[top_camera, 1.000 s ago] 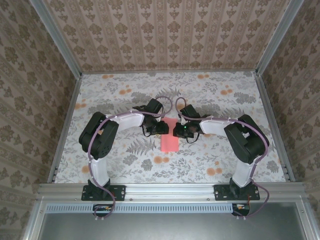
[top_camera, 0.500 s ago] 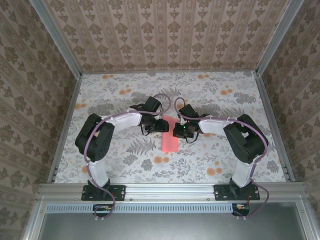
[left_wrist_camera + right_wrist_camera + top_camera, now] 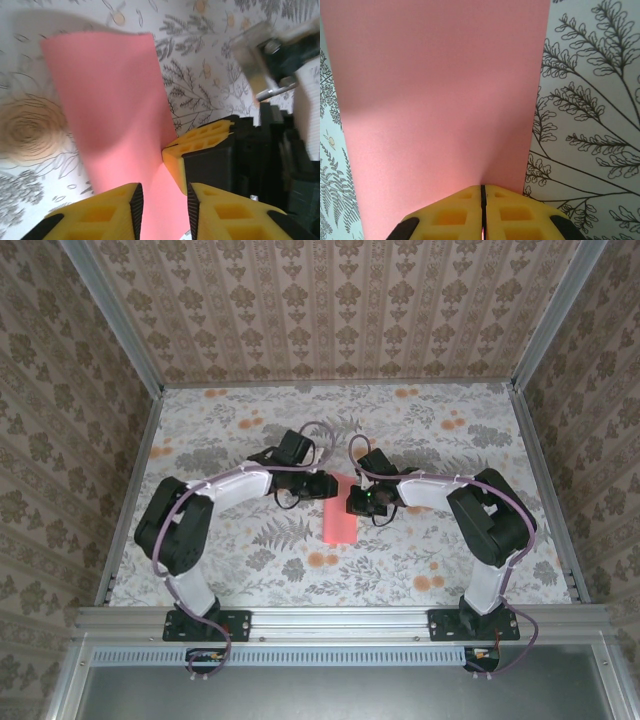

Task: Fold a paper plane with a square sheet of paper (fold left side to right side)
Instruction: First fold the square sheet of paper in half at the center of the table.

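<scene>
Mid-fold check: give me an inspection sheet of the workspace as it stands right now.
Surface: floral tablecloth, lying flat.
Job's things: sheet of paper, pink, a narrow strip lying between the two arms.
Clutter: nothing seen.
Grippers: left gripper open, fingers raised above the sheet; right gripper shut, tips on the sheet.
Cables: purple cables run along both arms and loop above the wrists, off the paper.
Surroundings: patterned walls; metal frame rail at the near edge.

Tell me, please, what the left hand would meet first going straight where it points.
Likely the pink sheet, below the left hand's fingers; the right hand sits close beside that line.
</scene>
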`<state>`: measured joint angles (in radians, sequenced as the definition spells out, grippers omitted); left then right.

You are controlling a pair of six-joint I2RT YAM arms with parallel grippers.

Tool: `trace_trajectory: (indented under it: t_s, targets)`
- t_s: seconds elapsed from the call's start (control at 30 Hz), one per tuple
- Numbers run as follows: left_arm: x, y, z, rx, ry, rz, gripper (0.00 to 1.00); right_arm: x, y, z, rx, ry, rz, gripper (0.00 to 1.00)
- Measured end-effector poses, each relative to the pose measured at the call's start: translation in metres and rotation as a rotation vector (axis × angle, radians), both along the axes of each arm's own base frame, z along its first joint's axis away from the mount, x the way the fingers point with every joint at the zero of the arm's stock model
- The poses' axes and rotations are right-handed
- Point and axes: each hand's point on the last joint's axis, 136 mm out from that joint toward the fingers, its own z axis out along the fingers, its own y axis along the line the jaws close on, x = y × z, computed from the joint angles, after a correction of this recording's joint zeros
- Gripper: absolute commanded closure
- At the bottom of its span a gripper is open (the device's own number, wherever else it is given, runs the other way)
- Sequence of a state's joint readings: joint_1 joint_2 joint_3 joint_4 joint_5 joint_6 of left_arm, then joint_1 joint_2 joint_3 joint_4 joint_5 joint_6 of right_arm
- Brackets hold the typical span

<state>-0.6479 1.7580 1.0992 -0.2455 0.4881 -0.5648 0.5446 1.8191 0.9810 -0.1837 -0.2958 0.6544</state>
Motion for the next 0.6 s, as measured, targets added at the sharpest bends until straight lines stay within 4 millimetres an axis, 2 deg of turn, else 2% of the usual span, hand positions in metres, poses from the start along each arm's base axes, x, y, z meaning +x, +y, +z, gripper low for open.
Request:
trace_trajectory:
  t_s: [0.23,0.6]
  targets:
    - [-0.009,-0.008,-0.030,-0.008,0.078,-0.027,0.75,0.000,0.000,0.000,-0.001,0.000,0.000,0.92]
    - [-0.012,0.008,-0.058,0.066,0.104,0.000,0.80,0.000,-0.001,0.000,-0.010,0.000,0.002,0.93]
